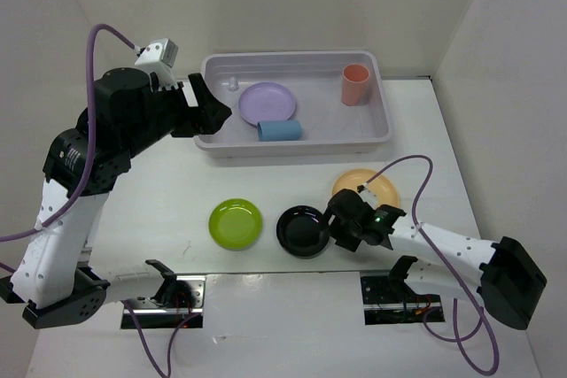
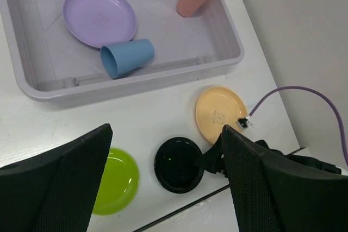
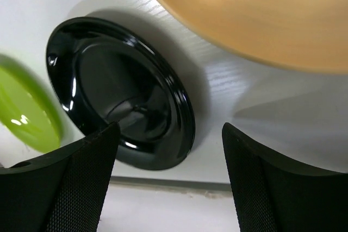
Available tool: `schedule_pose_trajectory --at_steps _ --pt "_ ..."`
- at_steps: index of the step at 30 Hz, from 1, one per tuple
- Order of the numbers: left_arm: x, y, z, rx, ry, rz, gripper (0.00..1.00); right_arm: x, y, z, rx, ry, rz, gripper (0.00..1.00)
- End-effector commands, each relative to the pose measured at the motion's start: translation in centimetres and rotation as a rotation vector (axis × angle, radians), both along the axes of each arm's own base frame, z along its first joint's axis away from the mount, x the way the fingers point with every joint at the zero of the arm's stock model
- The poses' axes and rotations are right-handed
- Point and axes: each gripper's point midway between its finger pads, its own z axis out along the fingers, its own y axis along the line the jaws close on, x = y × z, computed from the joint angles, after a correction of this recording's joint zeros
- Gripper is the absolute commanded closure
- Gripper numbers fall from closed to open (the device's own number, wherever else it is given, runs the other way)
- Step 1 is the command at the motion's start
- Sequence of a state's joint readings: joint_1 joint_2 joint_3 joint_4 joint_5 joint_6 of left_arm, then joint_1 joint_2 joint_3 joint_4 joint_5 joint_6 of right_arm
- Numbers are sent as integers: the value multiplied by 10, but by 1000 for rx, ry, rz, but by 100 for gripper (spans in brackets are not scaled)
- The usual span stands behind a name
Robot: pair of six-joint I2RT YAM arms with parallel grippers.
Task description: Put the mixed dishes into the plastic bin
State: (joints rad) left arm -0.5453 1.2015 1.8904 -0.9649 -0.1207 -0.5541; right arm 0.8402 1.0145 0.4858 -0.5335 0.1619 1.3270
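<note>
Both stand open and empty: left gripper (image 1: 220, 115) at the edge of the plastic bin (image 1: 297, 57); right gripper (image 3: 168, 130) straddling the black plate (image 3: 122, 93).

No word, label, brand or number can be read in any of the views. In the left wrist view the lavender plate (image 2: 99, 16) has a faint raised mark at its centre, and the pale orange plate (image 2: 220, 113) has a similar one. Both marks are too small and pale to tell if they are letters or a figure
</note>
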Motion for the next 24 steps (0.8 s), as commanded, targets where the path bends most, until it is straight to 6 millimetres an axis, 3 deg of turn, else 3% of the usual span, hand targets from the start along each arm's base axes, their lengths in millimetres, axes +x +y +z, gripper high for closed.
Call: schedule_pose_trajectory --at_steps 1,5,11,12,13,16,24 --pt "-1 -8 8 -37 -30 -37 12 15 14 -4 26 -52 -1 20" --pt "-1 -11 -1 -39 -8 -44 12 17 14 -20 24 -60 -6 22" --pt "-3 -12 -1 -45 -11 -52 12 16 19 -47 6 -23 16 36" --pt "-3 -12 -1 -45 -11 -52 12 14 21 -51 5 -8 22 47" --pt "-2 -10 -1 -42 -13 -42 12 10 16 -62 -30 23 22 52" --pt "-3 -9 -3 -37 -5 -42 12 12 21 -67 -48 33 39 66" --pt "-3 -8 -5 -38 5 -30 11 16 27 -74 -78 41 52 93"
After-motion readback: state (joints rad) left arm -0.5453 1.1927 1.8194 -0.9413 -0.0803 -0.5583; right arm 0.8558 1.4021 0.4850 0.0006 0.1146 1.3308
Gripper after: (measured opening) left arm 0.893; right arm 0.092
